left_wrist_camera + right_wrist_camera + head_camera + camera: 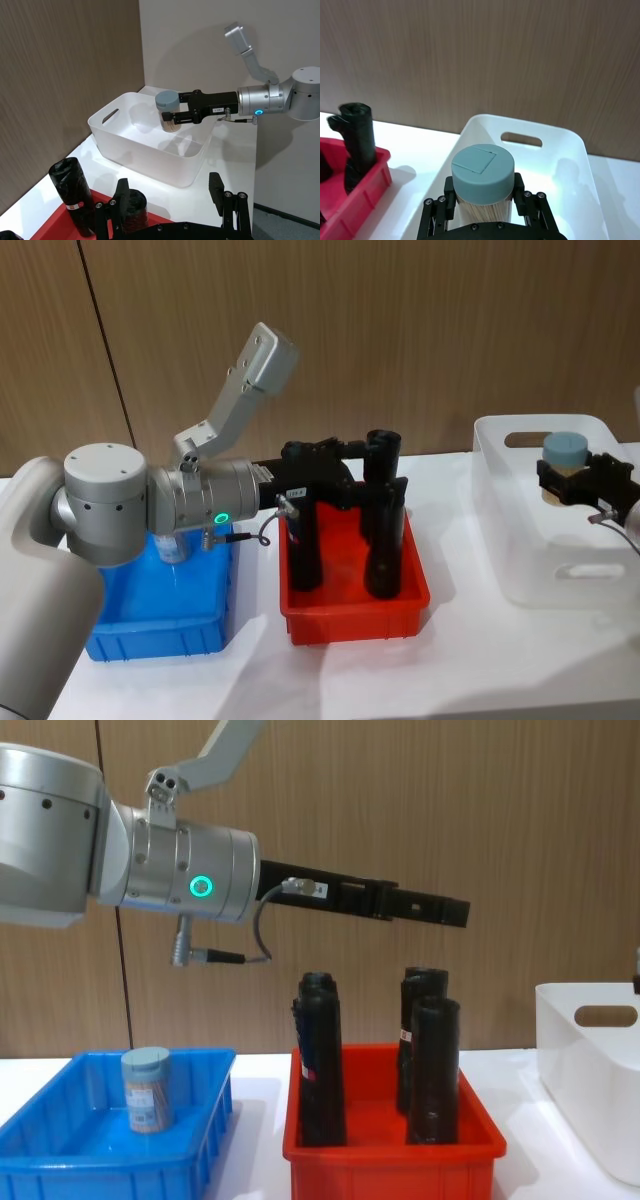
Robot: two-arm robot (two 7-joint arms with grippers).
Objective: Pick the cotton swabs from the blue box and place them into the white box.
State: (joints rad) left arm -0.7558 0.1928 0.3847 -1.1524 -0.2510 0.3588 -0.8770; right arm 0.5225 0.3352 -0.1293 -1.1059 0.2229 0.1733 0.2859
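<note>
My right gripper is shut on a cotton swabs jar with a pale blue lid and holds it above the inside of the white box. The left wrist view shows this jar upright over the white box; the right wrist view shows its lid between the fingers. A second cotton swabs jar stands in the blue box, partly hidden behind my left arm in the head view. My left gripper hangs open and empty over the red bin.
A red bin with tall black tubes stands between the blue box and the white box. A wooden wall runs behind the white table. My left arm reaches across above the blue box and the red bin.
</note>
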